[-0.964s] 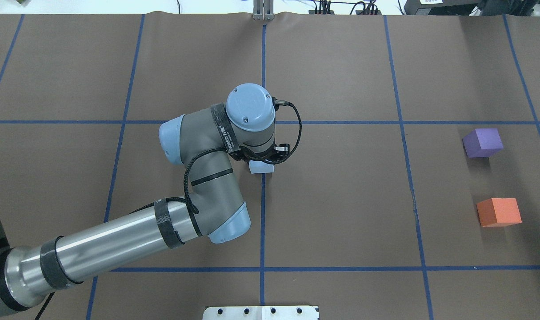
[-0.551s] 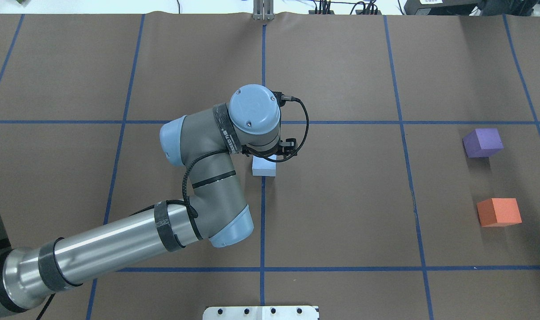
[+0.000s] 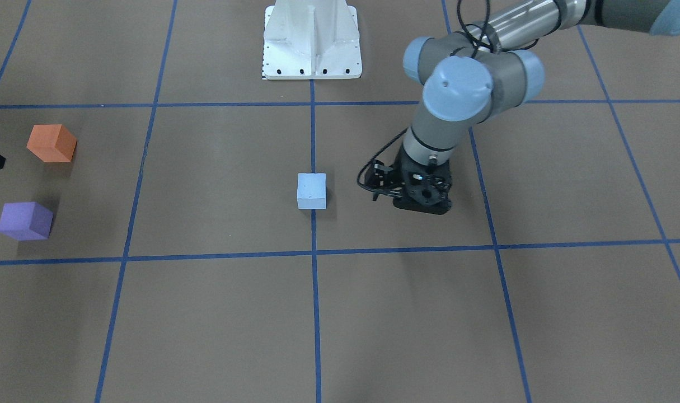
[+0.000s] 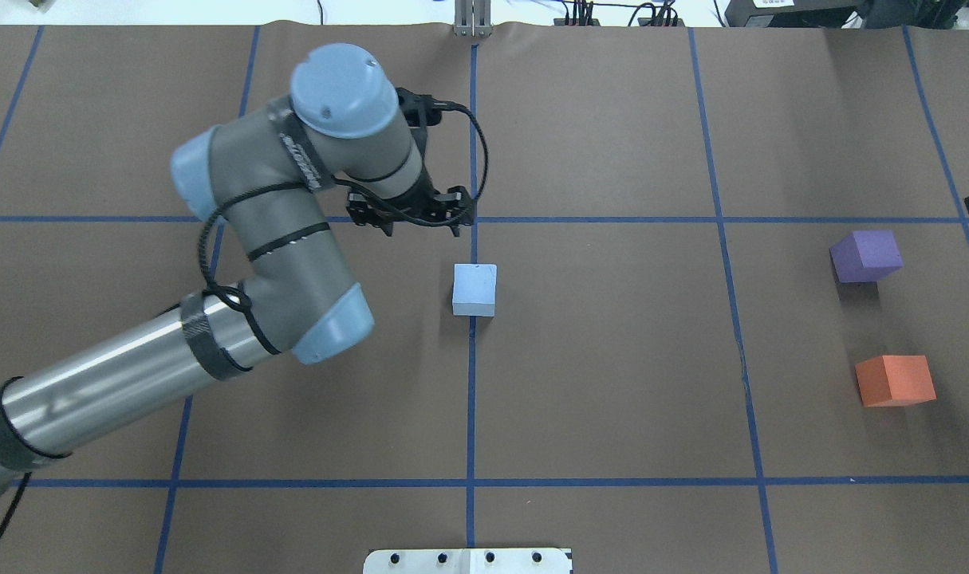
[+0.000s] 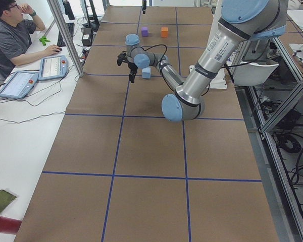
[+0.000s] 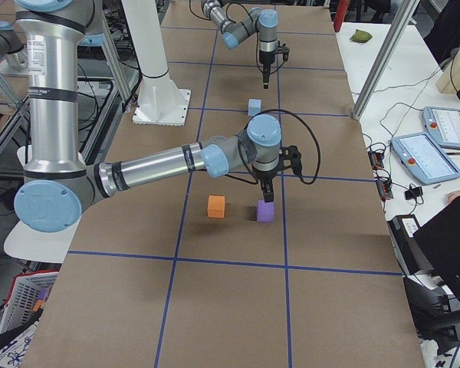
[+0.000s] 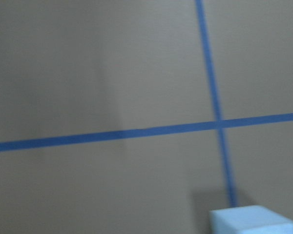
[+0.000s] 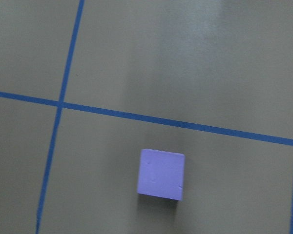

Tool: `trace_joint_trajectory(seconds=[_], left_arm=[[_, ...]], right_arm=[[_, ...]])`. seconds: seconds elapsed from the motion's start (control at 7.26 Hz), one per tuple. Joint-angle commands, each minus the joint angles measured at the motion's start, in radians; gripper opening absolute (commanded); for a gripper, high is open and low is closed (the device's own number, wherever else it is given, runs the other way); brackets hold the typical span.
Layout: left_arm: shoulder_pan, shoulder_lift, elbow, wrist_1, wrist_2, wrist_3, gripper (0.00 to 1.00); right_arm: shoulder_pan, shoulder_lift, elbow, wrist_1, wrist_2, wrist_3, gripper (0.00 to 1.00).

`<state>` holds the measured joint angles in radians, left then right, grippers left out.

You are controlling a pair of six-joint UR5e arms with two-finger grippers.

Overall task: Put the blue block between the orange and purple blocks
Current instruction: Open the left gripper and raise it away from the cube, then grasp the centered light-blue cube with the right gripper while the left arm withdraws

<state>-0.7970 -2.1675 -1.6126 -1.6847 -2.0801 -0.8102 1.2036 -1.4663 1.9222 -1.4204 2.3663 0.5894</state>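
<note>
Left gripper (image 3: 421, 197) has swung off the blue block (image 4: 474, 290), which it covered a second ago, toward the far edge and the robot's left, and now hangs apart from it. The block sits alone at the middle of the table (image 4: 612, 383), astride the centre tape line (image 4: 471, 399), with nothing gripping it. The left gripper carries nothing, and its fingers are spread wide. Near the table's right end, the purple block (image 4: 866, 256) lies closer to the far edge and the orange block (image 4: 895, 380) closer to the robot, a gap between them and the blue block well apart from both. The right gripper (image 6: 264, 193) hangs near the purple block, its finger state unreadable.
</note>
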Motion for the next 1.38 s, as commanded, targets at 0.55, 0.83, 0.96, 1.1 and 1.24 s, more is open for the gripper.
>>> trace_joint_trajectory(seconds=[0.55,0.83,0.96,1.1,1.24], left_arm=[[-0.661,0.513,0.022,0.002,-0.202,0.691,1.00],[-0.721,0.598,0.039,0.002,-0.219,0.692,1.00],[-0.734,0.606,0.040,0.016,-0.259,0.754,1.00],[-0.734,0.629,0.031,0.025,-0.264,0.763,1.00],[-0.734,0.635,0.019,0.025,-0.265,0.763,1.00]], right_arm=[[-0.616,0.564,-0.061,-0.300,-0.499,0.578,1.00],[-0.677,0.691,-0.212,-0.299,-0.580,0.615,1.00],[-0.702,0.721,-0.271,-0.296,-0.599,0.609,1.00],[-0.716,0.756,-0.322,-0.295,-0.620,0.606,1.00],[-0.719,0.773,-0.378,-0.249,-0.622,0.610,1.00]])
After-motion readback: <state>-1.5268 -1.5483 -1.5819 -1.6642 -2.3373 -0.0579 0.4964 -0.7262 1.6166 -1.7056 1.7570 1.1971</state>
